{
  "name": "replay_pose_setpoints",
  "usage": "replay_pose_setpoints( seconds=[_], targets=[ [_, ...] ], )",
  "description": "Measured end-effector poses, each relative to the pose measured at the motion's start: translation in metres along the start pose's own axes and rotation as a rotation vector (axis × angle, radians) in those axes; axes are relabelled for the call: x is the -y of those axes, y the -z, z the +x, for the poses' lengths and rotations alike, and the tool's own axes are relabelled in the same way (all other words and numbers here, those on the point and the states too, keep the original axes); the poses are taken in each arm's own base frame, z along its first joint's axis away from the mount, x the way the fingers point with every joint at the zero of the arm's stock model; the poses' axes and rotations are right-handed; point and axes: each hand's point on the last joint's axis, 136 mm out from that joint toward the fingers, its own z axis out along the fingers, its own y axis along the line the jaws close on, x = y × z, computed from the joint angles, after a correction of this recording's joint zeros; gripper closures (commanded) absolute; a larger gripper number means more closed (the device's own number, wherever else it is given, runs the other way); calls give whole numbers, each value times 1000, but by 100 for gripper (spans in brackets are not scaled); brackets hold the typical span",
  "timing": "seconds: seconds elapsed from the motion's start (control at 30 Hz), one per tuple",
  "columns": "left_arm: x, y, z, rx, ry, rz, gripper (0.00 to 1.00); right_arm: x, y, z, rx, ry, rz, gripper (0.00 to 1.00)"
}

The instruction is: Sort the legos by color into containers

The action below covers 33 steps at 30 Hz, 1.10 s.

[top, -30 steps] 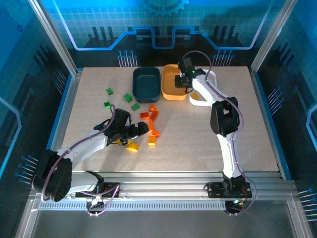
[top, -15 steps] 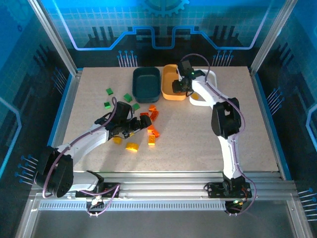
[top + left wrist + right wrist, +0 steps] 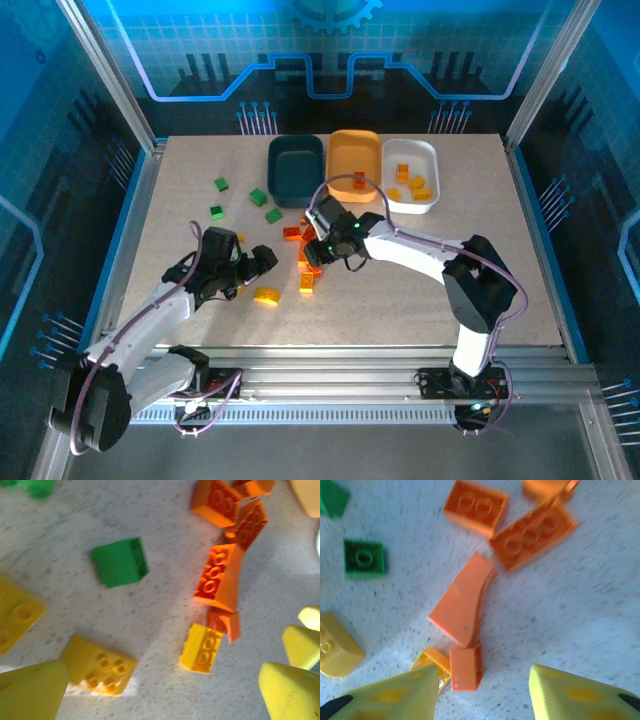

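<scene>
Top external view: the three containers stand in a row along the far edge of the worktop, with the dark teal bin [image 3: 296, 170] on the left, the orange bin [image 3: 354, 158] in the middle and the white bin [image 3: 412, 160] on the right. The white bin holds yellow-orange bricks [image 3: 410, 185] and the orange bin holds a few red-orange pieces. By elimination, the teal bin is probably meant for green.

The unsorted legos lie on the open worktop:
- green bricks [image 3: 258, 197] just left of and in front of the teal bin;
- a red-orange cluster [image 3: 305, 250] near the middle of the worktop;
- yellow bricks [image 3: 266, 296] toward the near edge.

The left gripper [image 3: 262, 262] hangs low beside the yellow bricks, jaws spread fully and holding nothing. In the left wrist view, a yellow brick [image 3: 201, 649] lies on the surface between the two fingers. The wide spread probably allows the jaws to straddle a brick from above.

The right gripper [image 3: 318, 243] is over the red-orange cluster, jaws partly apart and holding nothing. In the right wrist view, a small red-orange brick [image 3: 466, 667] lies just ahead of the gap, touching a yellow-orange piece [image 3: 431, 659]. The narrower opening probably suits crowded pieces, since each finger must fit beside one brick. The risk is that a finger nudges the neighbouring piece.
</scene>
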Motion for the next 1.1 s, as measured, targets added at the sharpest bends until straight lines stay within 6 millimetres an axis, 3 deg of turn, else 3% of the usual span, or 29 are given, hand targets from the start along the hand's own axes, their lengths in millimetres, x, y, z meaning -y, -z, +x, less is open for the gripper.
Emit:
replay_pose_setpoints(
  seconds=[0.3, 0.73, 0.93, 1.1],
  targets=[
    [-8, 18, 5, 43, 10, 22, 1, -1, -35, 23, -85, -7, 7, 53],
    [-14, 18, 6, 43, 6, -4, 1, 6, -41, 29, -94, -36, 43, 69],
    [-17, 13, 7, 29, -1, -22, 1, 18, -27, 28, -65, -39, 89, 70],
    [-19, 7, 7, 17, -2, -37, 1, 46, 11, -3, 38, -81, 137, 70]
  ],
)
